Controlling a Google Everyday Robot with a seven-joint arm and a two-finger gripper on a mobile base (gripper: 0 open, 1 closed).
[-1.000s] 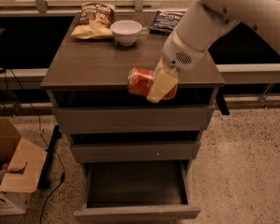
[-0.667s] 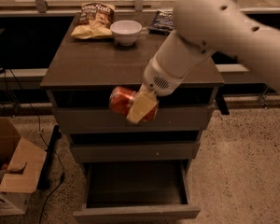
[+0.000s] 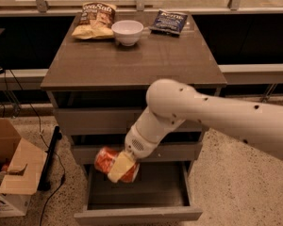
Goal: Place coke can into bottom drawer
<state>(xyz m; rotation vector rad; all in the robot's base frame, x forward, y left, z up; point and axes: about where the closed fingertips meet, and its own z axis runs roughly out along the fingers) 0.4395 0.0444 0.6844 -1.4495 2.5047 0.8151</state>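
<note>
Jaws holding coke can (image 3: 103,158) hang over open bottom drawer (image 3: 137,215), seemingly unobstructed.

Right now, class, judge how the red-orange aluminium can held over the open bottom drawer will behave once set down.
The red-orange aluminium can, lying roughly sideways in the gripper above the open grey-brown bottom drawer, would probably roll once released. Being thin metal, it might dent under hard squeezing.

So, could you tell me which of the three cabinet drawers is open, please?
The bottom drawer, pulled out with its dark inside showing; the two above are pushed in. The hand holds the coke can just over it.
</note>
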